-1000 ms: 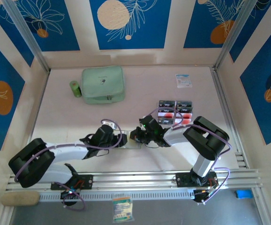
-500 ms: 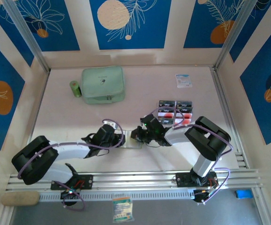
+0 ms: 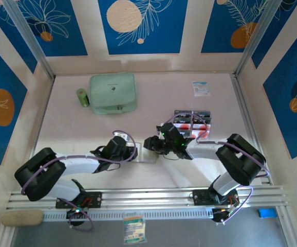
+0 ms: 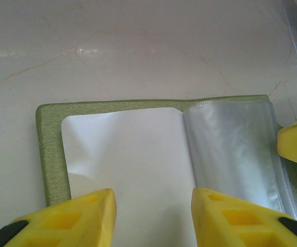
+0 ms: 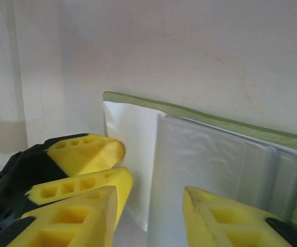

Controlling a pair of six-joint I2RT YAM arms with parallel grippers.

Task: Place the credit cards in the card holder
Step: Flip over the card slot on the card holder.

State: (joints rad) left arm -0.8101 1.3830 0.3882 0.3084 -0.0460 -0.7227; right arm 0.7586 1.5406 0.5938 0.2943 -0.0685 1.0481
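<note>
Open olive-green fabric card holder [image 4: 48,154]: right gripper [image 5: 151,206] just unclenched, now spread; left gripper [image 4: 153,206] narrowed, jaws apart; ready for loading

A: What've we got at the back-left of the surface [image 3: 71,128]?
B: We see a mint-green zip case [image 3: 113,92] lying flat, w/ a small green cylinder [image 3: 82,97] just beside its left edge.
A: And back-right?
B: A white-and-blue paper packet [image 3: 201,88], well apart from the case. Down front, past the rail [image 3: 153,195], we spot a printed packet [image 3: 134,229], a beige roll [image 3: 21,217] at left, sth blue [image 3: 267,212] at right.
</note>
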